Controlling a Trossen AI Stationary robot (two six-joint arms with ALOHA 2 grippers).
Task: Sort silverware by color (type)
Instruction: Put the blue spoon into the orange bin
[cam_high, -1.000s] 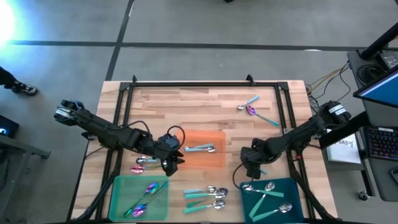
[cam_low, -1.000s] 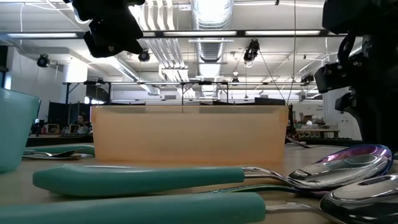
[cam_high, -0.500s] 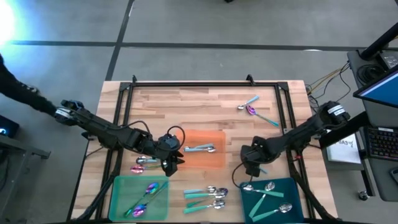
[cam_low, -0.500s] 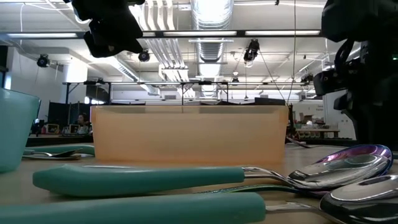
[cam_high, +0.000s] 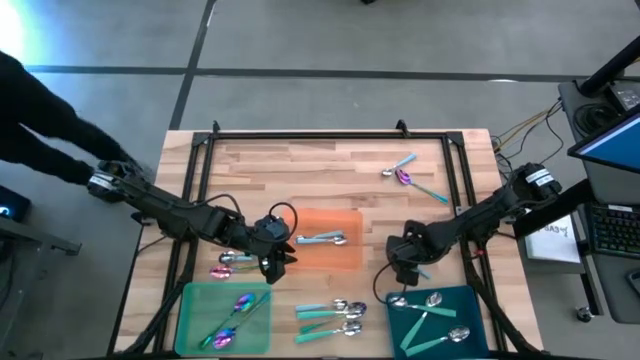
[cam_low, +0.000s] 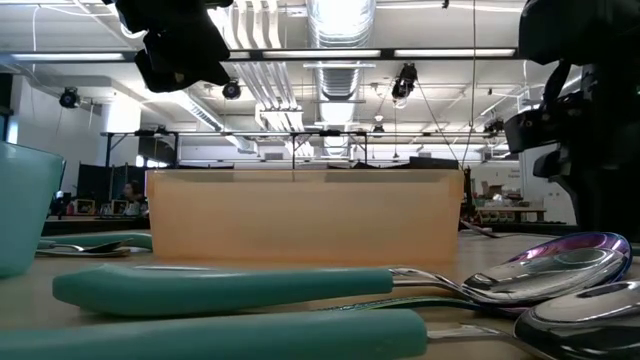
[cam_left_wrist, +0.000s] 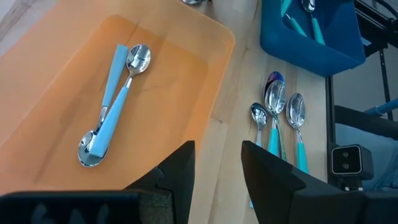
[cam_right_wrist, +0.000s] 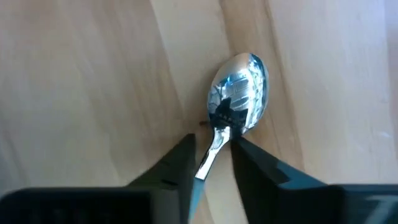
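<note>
A butcher-block wooden table (cam_high: 300, 165) carried everything. An orange tray (cam_high: 345, 255) lay near its middle and serves as the landmark. Toward the near edge from it, a green tray (cam_high: 195, 300) sat to the left and a teal tray (cam_high: 470, 300) to the right, with a cluster of teal-handled spoons (cam_high: 330, 318) on bare wood between them. Left of the orange tray lay two spoons (cam_high: 228, 265). Far-right of it lay another small spoon group (cam_high: 408, 174).

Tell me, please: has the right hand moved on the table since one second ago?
Hardly. In the high view the right hand stays just above the teal tray, over a silver spoon on the wood.
</note>
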